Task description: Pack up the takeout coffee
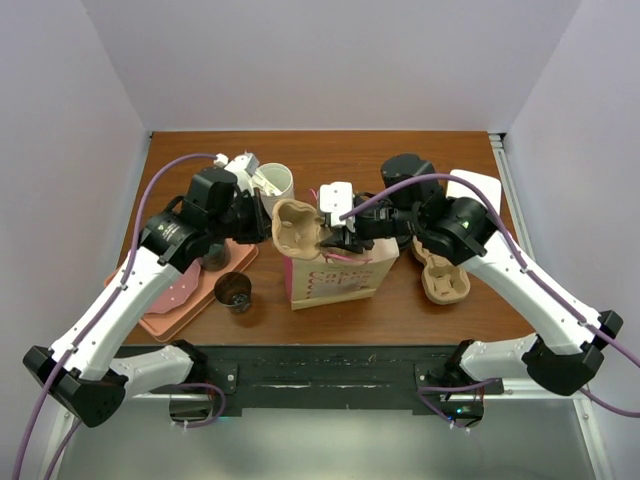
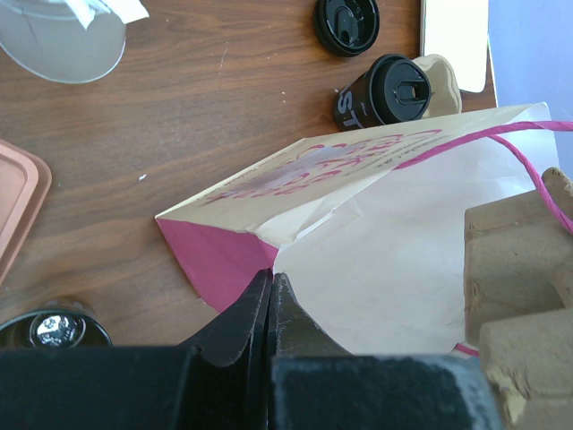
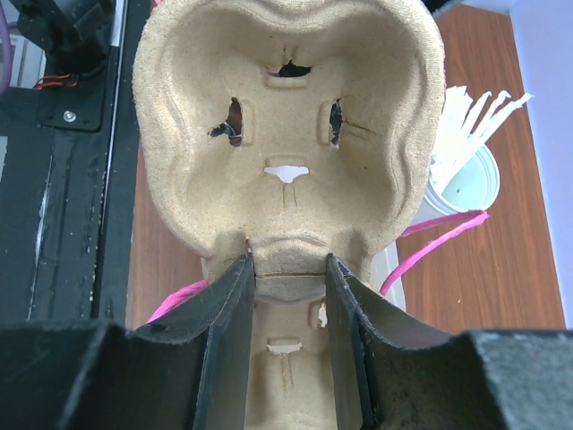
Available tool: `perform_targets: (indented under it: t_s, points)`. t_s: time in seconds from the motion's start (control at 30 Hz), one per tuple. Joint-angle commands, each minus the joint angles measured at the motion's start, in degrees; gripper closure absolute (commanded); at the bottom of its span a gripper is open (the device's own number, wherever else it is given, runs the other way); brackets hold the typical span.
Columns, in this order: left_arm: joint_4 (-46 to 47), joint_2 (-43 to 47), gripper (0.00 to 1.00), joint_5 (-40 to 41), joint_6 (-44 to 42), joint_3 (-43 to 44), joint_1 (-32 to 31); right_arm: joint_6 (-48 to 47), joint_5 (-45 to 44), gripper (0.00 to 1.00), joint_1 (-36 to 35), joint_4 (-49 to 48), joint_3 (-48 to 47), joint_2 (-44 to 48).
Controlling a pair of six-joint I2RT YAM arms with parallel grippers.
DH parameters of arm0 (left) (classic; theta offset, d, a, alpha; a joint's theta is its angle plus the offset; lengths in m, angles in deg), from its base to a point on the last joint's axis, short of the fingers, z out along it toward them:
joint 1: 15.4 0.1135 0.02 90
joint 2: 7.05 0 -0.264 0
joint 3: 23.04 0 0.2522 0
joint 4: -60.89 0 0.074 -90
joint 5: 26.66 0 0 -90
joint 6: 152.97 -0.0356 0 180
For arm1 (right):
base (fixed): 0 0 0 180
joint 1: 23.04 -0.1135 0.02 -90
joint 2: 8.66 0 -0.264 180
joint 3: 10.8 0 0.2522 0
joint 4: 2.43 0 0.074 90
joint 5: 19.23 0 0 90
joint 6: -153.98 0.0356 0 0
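Observation:
The takeout coffee (image 2: pixel 390 89), a dark cup with a black lid, stands beyond the bag beside a tan carrier; the right arm hides it in the top view. A paper bag (image 1: pixel 335 278) with pink print stands open at mid-table. My left gripper (image 2: pixel 271 274) is shut, its tips pinching the bag's rim (image 2: pixel 295 235) at the near corner. My right gripper (image 3: pixel 288 264) is shut on the middle ridge of a moulded-pulp cup carrier (image 3: pixel 286 116). It holds that carrier (image 1: pixel 298 228) tilted over the bag's mouth.
A second pulp carrier (image 1: pixel 445 280) lies right of the bag. A white cup of stirrers (image 1: pixel 276 183) stands behind the left gripper. A pink tray (image 1: pixel 178 300) sits at the left, with an unlidded dark cup (image 1: pixel 233 290) beside it. A loose black lid (image 2: pixel 346 23) lies on the table.

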State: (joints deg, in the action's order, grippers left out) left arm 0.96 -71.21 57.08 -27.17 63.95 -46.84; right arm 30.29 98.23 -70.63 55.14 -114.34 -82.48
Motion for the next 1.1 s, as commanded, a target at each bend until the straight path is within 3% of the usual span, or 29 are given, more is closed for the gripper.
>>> perform_targets:
  t_s: [0.0, 0.4, 1.07]
  points:
    - [3.2, -0.4, 1.00, -3.3, -4.2, 2.3, 1.0, 0.2, 0.0, 0.84, -0.5, 0.0, -1.2, 1.2]
    - [3.5, -1.7, 1.00, -3.8, -4.1, 2.3, 1.3, 7.1, -3.4, 0.85, -0.6, -17.9, 6.2, 7.5]
    - [3.5, -2.3, 1.00, -4.3, -5.3, 2.4, 1.6, 25.8, 2.1, 0.84, -0.5, -39.2, 9.6, 8.6]
